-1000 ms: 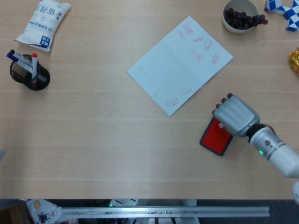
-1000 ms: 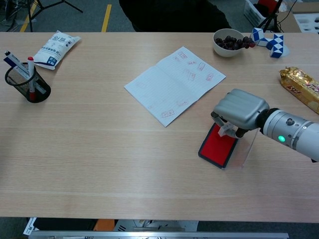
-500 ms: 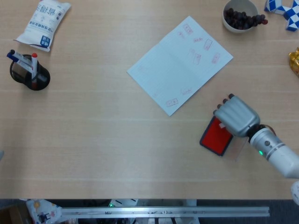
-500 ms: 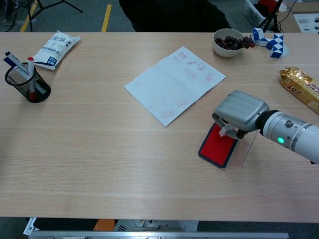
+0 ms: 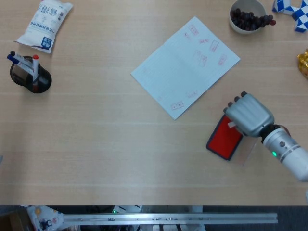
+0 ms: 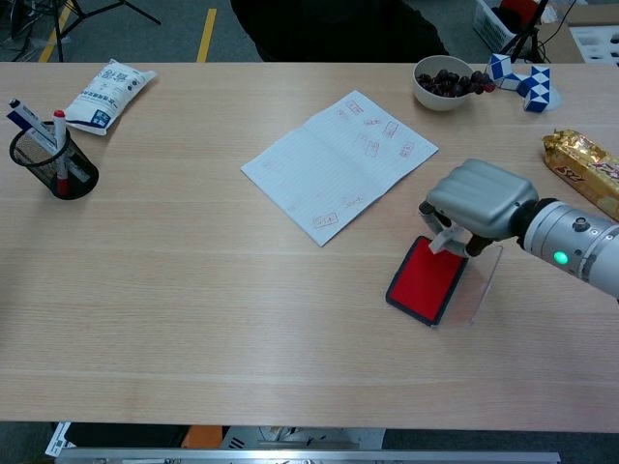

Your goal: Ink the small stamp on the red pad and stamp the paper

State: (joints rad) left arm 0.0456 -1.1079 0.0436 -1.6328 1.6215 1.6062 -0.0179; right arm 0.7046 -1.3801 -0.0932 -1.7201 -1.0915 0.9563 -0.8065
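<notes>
Right hand (image 6: pixel 481 201) holds the small stamp (image 6: pixel 444 241) in curled fingers, just above the far end of the red pad (image 6: pixel 425 279); paper (image 6: pixel 338 163) lies nearby, up-left.

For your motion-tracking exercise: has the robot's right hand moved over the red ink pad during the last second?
Yes. The right hand has lifted and drawn back toward the table's right edge, so more of the red ink pad shows below it; the pad itself has not moved.
</notes>
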